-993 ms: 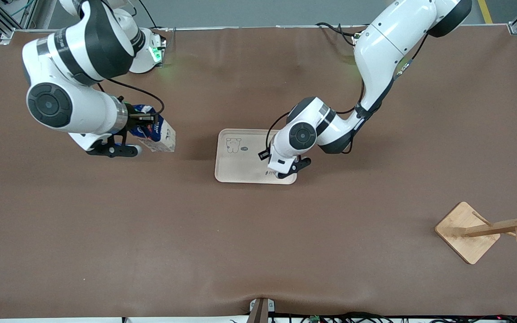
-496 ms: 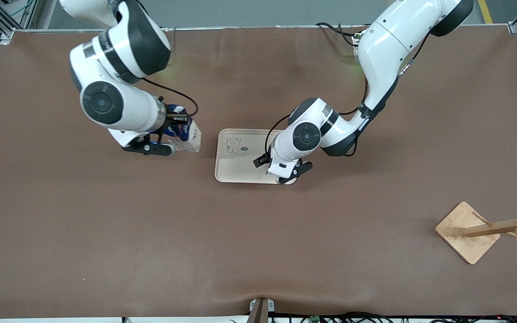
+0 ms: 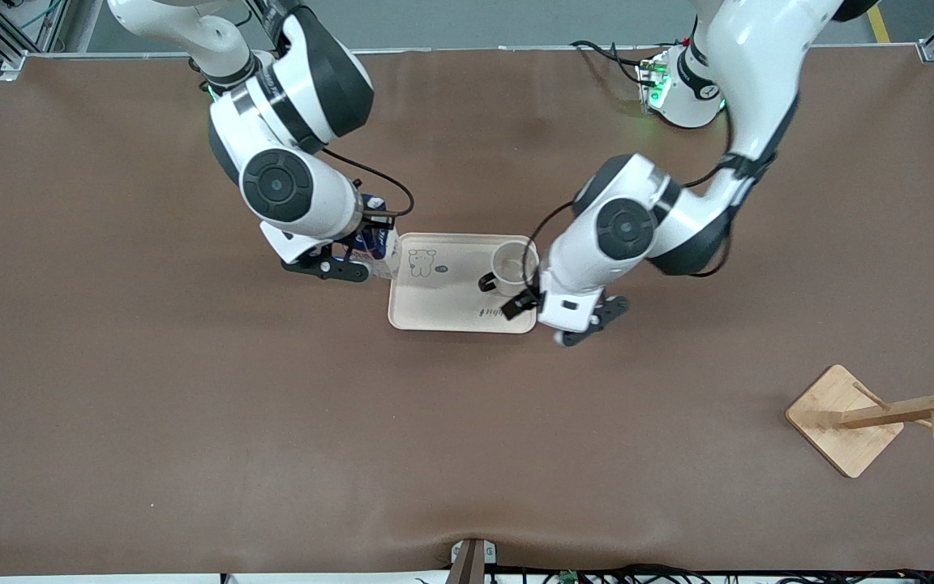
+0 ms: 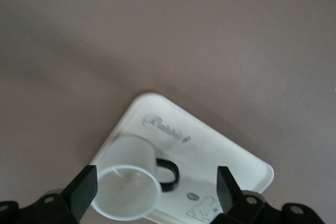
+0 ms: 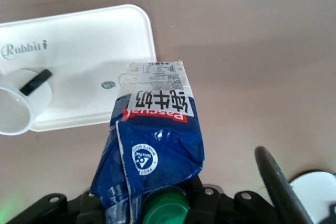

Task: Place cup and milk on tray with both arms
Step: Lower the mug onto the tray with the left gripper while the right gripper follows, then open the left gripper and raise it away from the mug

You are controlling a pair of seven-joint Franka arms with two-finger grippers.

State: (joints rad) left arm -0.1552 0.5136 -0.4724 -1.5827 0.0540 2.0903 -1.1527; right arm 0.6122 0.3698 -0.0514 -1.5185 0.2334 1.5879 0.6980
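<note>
Right wrist view: crumpled blue milk (image 5: 152, 145), green cap.

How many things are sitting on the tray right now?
1. Only the cup stands on the tray, at its end toward the left arm. The milk is not down yet; the right gripper holds it beside the tray's edge.
</note>
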